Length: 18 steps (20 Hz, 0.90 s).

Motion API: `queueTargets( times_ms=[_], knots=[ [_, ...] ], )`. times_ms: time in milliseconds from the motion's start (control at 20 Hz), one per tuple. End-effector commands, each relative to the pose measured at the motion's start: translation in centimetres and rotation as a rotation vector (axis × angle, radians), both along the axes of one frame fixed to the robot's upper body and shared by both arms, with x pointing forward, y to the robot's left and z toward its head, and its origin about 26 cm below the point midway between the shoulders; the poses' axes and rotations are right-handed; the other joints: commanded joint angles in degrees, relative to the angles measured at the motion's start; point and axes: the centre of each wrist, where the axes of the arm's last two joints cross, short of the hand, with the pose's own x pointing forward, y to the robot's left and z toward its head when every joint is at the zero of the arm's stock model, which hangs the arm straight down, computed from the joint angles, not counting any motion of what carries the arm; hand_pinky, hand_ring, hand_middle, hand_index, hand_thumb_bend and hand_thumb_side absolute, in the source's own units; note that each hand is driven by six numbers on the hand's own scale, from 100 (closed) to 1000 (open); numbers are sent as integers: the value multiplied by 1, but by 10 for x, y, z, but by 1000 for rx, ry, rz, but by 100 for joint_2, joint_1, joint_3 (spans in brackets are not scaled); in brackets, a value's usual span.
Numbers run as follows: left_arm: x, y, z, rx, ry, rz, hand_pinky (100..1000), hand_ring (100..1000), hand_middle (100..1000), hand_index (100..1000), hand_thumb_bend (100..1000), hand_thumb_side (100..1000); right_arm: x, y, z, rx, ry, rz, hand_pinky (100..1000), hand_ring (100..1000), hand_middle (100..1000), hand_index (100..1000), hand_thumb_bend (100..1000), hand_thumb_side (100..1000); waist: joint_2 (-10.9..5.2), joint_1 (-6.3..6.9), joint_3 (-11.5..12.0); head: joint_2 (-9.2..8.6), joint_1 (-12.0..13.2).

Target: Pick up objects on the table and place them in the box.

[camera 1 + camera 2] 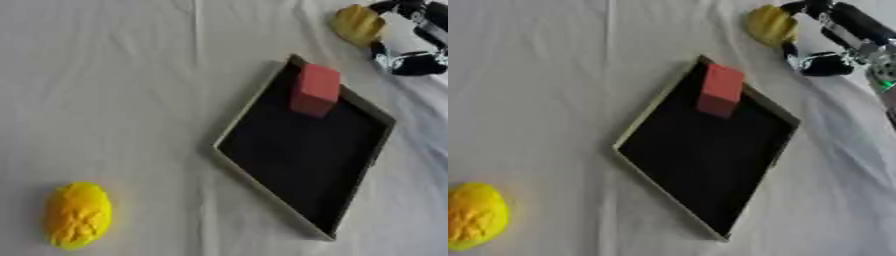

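A shallow box (297, 155) with a black floor and a tan rim lies askew in the middle of the white cloth. A red block (315, 90) rests inside it at its far corner. At the top right, a small yellow object (357, 25) sits just beyond the box. My right hand (822, 64) comes in from the upper right corner, its dark fingers spread open with their tips at the right side of this object. A larger yellow bumpy object (79, 215) lies alone at the lower left. My left hand shows in neither view.
The white cloth (131, 90) is wrinkled and covers the whole table. Open cloth lies between the box and the bumpy yellow object.
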Motion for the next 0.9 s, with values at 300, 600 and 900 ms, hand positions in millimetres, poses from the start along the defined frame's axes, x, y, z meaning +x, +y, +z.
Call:
queueTargets(
  times_ms=[300, 600, 900],
  knots=[
    [-4, 2, 9, 17, -34, 2, 744, 738, 683, 906, 100, 552, -4, 1, 13, -81, -156, -51, 751, 649, 335, 593, 100, 223, -109, 2, 6, -79, -3],
    [-4, 1, 9, 14, -33, -6, 745, 738, 682, 906, 100, 554, -1, 12, 9, -78, -247, 41, 729, 626, 305, 484, 100, 201, -123, -11, 12, -52, -3],
    [-4, 1, 9, 13, -28, -14, 747, 738, 680, 907, 100, 557, 1, 13, 5, -33, -323, 137, 722, 635, 283, 463, 100, 199, -204, -24, -5, 10, -18]
  ],
)
